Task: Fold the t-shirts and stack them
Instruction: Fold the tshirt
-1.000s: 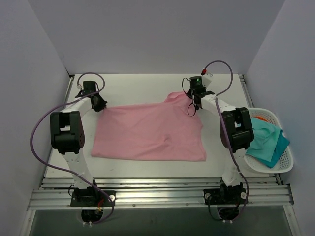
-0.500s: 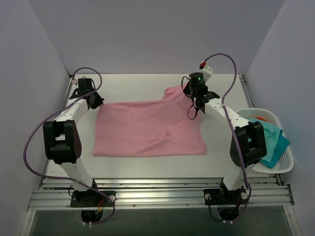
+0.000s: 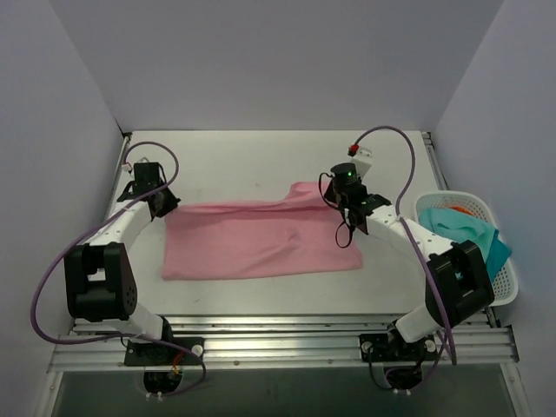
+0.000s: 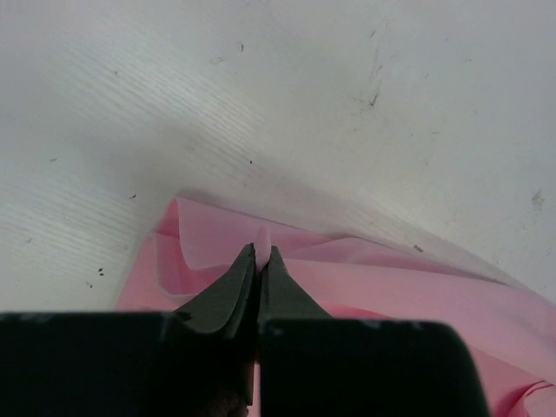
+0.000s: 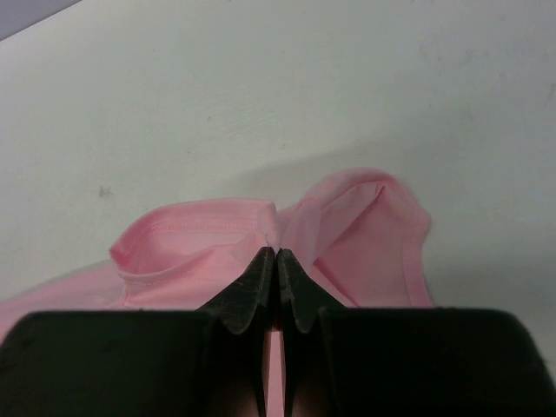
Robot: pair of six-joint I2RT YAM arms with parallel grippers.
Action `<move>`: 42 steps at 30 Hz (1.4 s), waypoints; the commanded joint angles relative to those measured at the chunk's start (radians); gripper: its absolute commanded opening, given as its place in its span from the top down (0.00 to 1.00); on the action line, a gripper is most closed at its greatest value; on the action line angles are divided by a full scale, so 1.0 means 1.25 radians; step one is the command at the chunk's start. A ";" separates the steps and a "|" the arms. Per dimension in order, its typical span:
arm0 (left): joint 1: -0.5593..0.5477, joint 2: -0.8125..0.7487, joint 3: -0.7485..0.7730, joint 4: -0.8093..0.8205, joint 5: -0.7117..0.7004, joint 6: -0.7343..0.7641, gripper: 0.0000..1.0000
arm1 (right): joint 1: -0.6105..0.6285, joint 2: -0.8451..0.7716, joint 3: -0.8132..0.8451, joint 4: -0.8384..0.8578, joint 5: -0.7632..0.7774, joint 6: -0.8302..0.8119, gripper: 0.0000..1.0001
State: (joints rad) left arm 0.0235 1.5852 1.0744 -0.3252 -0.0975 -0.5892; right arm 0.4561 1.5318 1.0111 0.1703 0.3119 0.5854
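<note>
Light pink t-shirt: on the tabletop, centre, spread from 9 to 3 o'clock, far edge raised off the surface.

Left pincer: clenched on the shirt's far corner at 10 o'clock, with cloth nipped between the tips.

Right pincer: clenched on the far edge at 2 o'clock, beside a sleeve.

Basket: at 3 o'clock, at the tabletop's edge. It holds teal cloth, probably more shirts.

Progress, as judged: early. The first fold of the pink shirt is in hand and not completed. No folded stack is visible. Folding, stacking and the basket's contents all remain.
</note>
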 commanded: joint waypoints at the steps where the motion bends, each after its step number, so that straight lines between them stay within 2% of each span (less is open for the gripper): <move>1: 0.006 -0.091 -0.045 0.058 -0.025 0.020 0.98 | 0.012 -0.100 -0.038 0.020 0.051 0.015 1.00; 4: 0.007 -0.160 -0.122 0.102 -0.012 0.028 0.97 | 0.017 -0.145 -0.080 0.012 0.059 0.020 1.00; 11: 0.007 -0.290 -0.261 0.174 0.007 0.041 0.88 | 0.047 -0.223 -0.171 0.010 0.076 0.035 1.00; 19: 0.002 -0.337 -0.299 0.087 0.001 0.066 0.82 | 0.126 -0.263 -0.279 -0.027 0.156 0.120 0.99; 21: -0.003 -0.349 -0.308 0.076 -0.007 0.064 0.81 | 0.149 -0.274 -0.297 -0.064 0.193 0.162 0.72; 22: -0.006 -0.355 -0.324 0.068 -0.022 0.059 0.78 | 0.170 -0.288 -0.306 -0.072 0.220 0.200 0.51; 23: -0.010 -0.370 -0.329 0.057 -0.042 0.049 0.58 | 0.180 -0.294 -0.323 -0.091 0.235 0.220 0.03; 24: -0.010 -0.378 -0.334 0.044 -0.063 0.021 0.37 | 0.191 -0.299 -0.328 -0.105 0.252 0.241 0.00; 26: -0.010 -0.416 -0.355 0.039 -0.080 0.006 0.06 | 0.213 -0.312 -0.338 -0.132 0.299 0.296 0.00; 27: -0.047 -0.432 -0.361 0.038 -0.091 -0.001 0.06 | 0.220 -0.315 -0.339 -0.133 0.308 0.306 0.00; 31: -0.098 -0.510 -0.363 0.009 -0.155 -0.013 0.06 | 0.247 -0.319 -0.323 -0.164 0.328 0.322 0.00; 35: -0.118 -0.560 -0.326 0.022 -0.137 0.007 0.06 | 0.267 -0.294 -0.280 -0.199 0.349 0.329 0.00; 42: -0.132 -0.466 -0.258 0.096 -0.066 0.057 0.06 | 0.266 -0.222 -0.292 -0.150 0.342 0.349 0.00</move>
State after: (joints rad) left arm -0.1364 0.9581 0.6914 -0.2783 -0.2203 -0.5583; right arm 0.7933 1.2163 0.6407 -0.0280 0.6865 0.9905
